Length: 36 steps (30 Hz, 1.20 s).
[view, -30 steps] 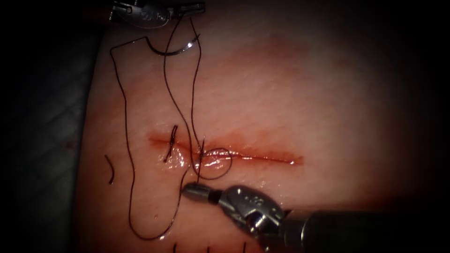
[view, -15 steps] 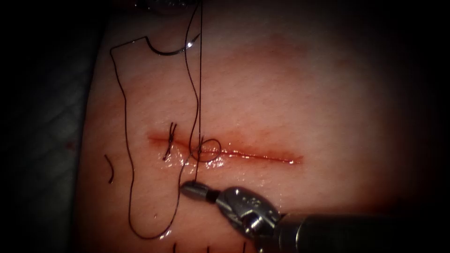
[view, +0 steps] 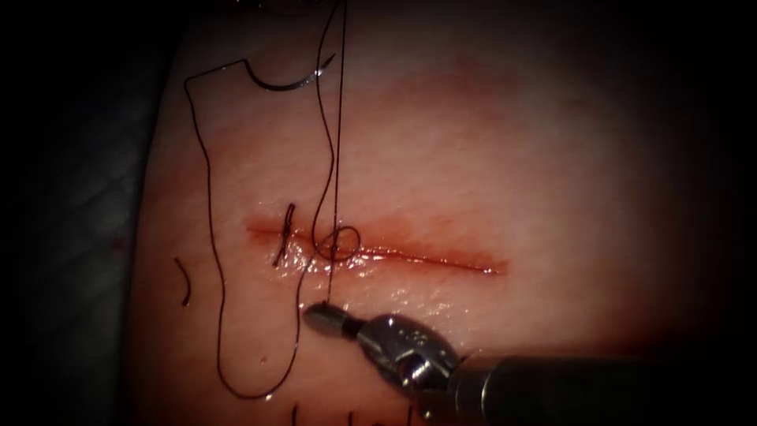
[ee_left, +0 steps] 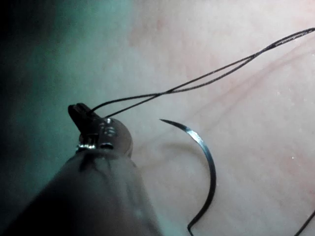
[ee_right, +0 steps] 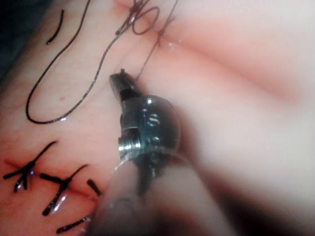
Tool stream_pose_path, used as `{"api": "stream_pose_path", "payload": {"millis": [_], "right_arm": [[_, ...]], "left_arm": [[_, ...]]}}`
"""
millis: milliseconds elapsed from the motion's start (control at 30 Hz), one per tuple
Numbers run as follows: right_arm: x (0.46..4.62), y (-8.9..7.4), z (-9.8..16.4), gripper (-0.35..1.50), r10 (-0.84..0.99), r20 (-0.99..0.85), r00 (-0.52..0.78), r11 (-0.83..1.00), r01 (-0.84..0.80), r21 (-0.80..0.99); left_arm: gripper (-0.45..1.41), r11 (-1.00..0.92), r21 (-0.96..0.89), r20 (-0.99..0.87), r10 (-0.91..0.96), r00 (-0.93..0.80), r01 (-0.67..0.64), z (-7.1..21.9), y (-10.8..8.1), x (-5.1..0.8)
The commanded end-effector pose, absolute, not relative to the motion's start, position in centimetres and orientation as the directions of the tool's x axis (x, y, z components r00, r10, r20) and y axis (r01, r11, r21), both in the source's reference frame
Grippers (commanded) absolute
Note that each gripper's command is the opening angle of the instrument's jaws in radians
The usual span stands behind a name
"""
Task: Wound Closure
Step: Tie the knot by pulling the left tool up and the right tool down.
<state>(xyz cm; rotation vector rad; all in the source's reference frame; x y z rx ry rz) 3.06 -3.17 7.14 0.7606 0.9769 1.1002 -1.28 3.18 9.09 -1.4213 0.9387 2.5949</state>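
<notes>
Thread (view: pixel 337 142) runs taut from the right tool (view: pixel 318 316), whose jaws are clamped on its short end just below the cut (view: pixel 426 258), up through a small loop (view: pixel 344 241) sitting on the cut, and on to the upper edge of the endoscope view. The loop has drawn much smaller than it was a second ago. In the left wrist view the left tool (ee_left: pixel 78 114) grips two strands of the thread (ee_left: pixel 206 78) with its jaws closed, and the curved needle (ee_left: pixel 205 167) lies free on the tissue (ee_left: pixel 256 137) beside it, held by neither tool and not in the tissue. In the endoscope view the needle (view: pixel 288 81) rests well above the cut, toward its left end. A finished stitch (view: pixel 285 243) crosses the cut left of the loop, and a cut end of thread (view: pixel 184 284) lies further left.
</notes>
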Motion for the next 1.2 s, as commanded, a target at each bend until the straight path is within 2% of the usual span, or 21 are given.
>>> {"api": "stream_pose_path", "payload": {"millis": [33,467,1067,1100,1200], "right_arm": [[3.12,-3.26,7.15,-0.35,0.956,-0.252,0.152,0.292,-0.369,0.883],[3.19,-3.46,6.91,-0.35,0.951,-0.224,0.214,0.293,-0.386,0.875],[3.16,-3.22,6.81,-0.35,0.967,-0.198,0.163,0.247,-0.391,0.886],[3.15,-3.18,6.79,-0.35,0.97,-0.205,0.129,0.239,-0.386,0.891],[3.12,-3.15,6.77,-0.35,0.942,-0.304,0.143,0.336,-0.365,0.868]], "left_arm": [[-0.45,-0.814,0.492,-0.775,-0.249,-0.58,-0.308,9.13,3.24,-1.33],[-0.45,-0.808,0.47,-0.795,-0.212,-0.569,-0.356,9.24,3.45,-1.31],[-0.45,-0.802,0.48,-0.779,-0.203,-0.593,-0.356,9.63,3.57,-1.47],[-0.45,-0.818,0.452,-0.799,-0.195,-0.569,-0.355,9.64,3.5,-1.46],[-0.45,-0.851,0.376,-0.839,-0.144,-0.524,-0.368,9.61,3.39,-1.44]]}}
